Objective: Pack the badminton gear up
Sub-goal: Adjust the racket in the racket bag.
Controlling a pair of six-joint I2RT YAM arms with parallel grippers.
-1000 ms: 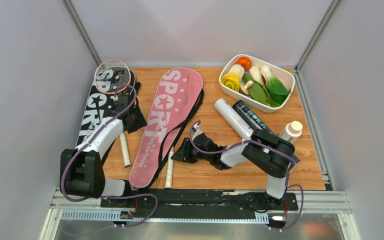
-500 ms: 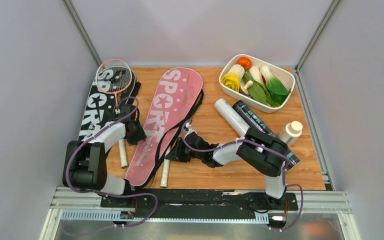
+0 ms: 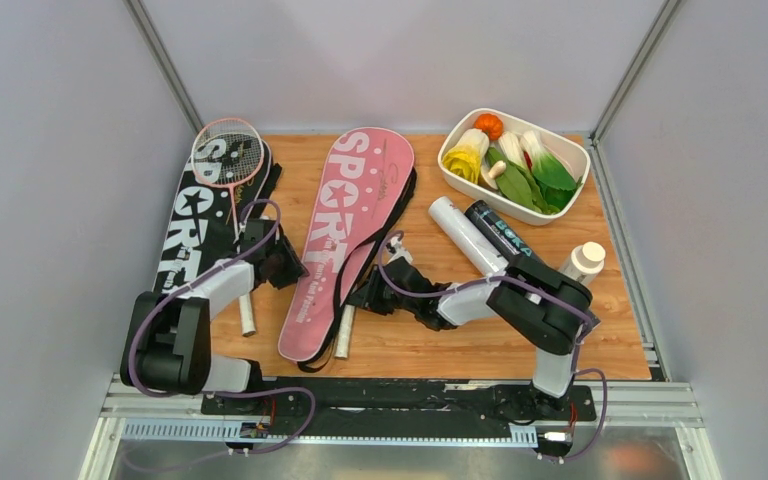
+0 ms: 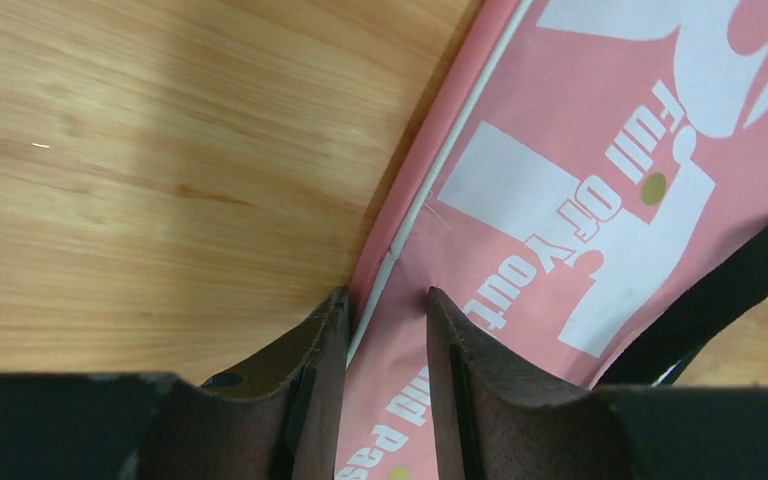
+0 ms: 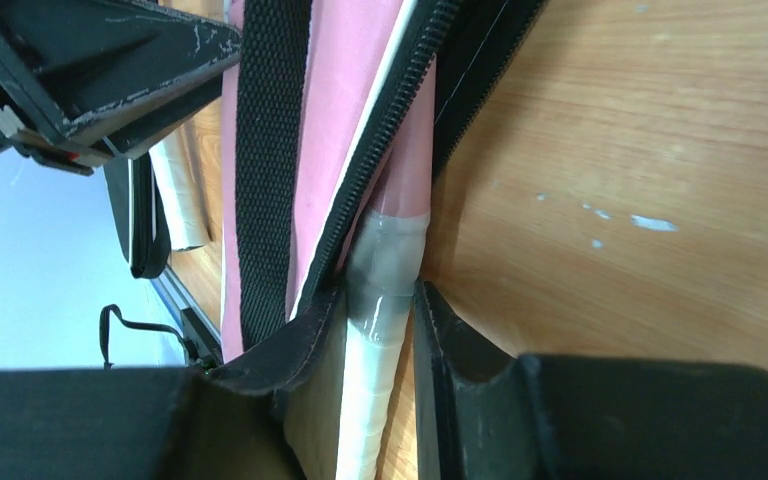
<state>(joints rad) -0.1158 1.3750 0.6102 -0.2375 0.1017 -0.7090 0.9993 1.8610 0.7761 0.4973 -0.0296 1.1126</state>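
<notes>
A pink "SPORT" cover point(image 3: 345, 225) lies mid-table, and a racket's white handle point(image 3: 345, 335) sticks out of its near end. My right gripper point(image 3: 365, 298) is shut on that handle point(image 5: 385, 270), just below the open zip point(image 5: 400, 130). My left gripper point(image 3: 285, 265) stands open over the cover's left edge point(image 4: 580, 200), and the white piping runs between its fingers point(image 4: 320, 335). A pink-framed racket point(image 3: 227, 152) rests on the black "SPORT" cover point(image 3: 185, 225). A white tube point(image 3: 465, 235) and a black tube point(image 3: 500, 232) lie to the right.
A white bowl point(image 3: 570, 150) of toy vegetables stands at the back right. A small white bottle point(image 3: 582, 262) stands by the right arm. The pink cover's black strap point(image 5: 270, 150) trails along it. The table's right edge is bounded by a rail point(image 3: 640, 300).
The pink cover, with its racket, has been dragged and swung more upright. My left gripper moved right, off the black cover to the pink cover's edge. Both grippers' jaws have narrowed.
</notes>
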